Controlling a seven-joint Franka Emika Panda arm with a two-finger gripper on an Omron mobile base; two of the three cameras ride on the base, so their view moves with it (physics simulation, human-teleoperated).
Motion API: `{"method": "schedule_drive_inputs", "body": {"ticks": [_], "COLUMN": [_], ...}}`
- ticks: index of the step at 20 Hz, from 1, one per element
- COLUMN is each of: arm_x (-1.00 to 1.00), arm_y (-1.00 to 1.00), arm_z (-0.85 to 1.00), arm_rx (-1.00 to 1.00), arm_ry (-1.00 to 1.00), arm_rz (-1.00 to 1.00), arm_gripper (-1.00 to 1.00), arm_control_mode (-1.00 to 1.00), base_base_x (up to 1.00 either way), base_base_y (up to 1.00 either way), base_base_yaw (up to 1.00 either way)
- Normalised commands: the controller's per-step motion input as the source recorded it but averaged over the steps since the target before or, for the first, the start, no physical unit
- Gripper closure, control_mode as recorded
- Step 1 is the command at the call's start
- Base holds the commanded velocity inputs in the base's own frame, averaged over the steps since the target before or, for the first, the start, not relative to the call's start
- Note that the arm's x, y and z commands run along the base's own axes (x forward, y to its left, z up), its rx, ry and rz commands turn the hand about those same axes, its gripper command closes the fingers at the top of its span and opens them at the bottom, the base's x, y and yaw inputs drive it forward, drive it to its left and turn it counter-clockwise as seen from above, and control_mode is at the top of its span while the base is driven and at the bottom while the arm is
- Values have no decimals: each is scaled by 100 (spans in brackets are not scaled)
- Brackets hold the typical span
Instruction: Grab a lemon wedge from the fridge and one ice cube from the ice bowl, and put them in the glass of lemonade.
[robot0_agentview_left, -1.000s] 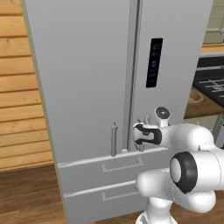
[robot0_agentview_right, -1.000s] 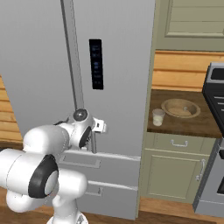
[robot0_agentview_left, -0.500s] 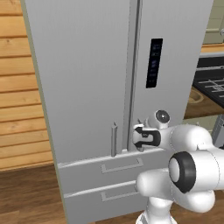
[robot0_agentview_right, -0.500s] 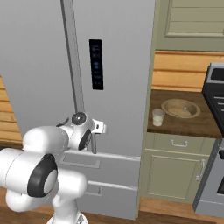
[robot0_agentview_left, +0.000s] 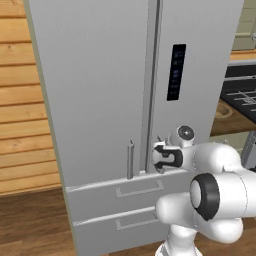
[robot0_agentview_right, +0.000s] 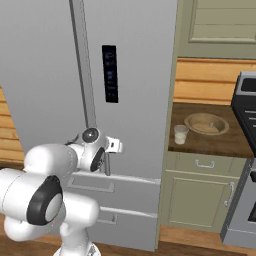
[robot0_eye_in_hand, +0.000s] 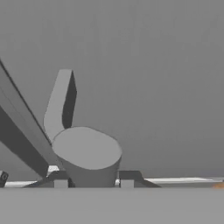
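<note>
Item: dark two-finger gripper (robot0_eye_in_hand: 93, 181), narrowed since a second ago, jaws around right-door handle (robot0_eye_in_hand: 87, 153) of closed tall grey metal fridge (robot0_agentview_left: 95, 85); we seat firmly, then pull along door's arc

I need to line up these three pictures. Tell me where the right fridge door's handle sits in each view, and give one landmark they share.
Left base view: the handle is a short bar just right of centre, mostly hidden behind the claw.
Right base view: the handle stands left of centre, its lower part showing below the white hand.
Hand view: the handle's round end is at bottom centre, between the fingertips.
Shared landmark: the grey fridge door face behind it.
</note>
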Motion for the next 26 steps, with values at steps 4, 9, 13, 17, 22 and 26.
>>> {"method": "schedule_drive_inputs", "body": {"ticks": [4, 9, 13, 17, 22, 26], "arm_x": [-14, -55, -96, -100, -100, -100], "arm_y": [-75, -100, -100, -100, -40, 13], "arm_z": [2, 24, 43, 9, 70, 100], "arm_rx": [0, 1, 6, 6, 1, 0], "arm_ry": [0, 0, -2, -9, -21, -31], "arm_rz": [-4, -11, -11, -10, -1, 7], "arm_gripper": [100, 100, 100, 100, 100, 100], "arm_control_mode": [-100, -100, -100, -100, -100, -100], "base_base_x": [0, 0, 0, 0, 0, 0], "base_base_y": [0, 0, 0, 0, 0, 0], "base_base_yaw": [0, 0, 0, 0, 0, 0]}}
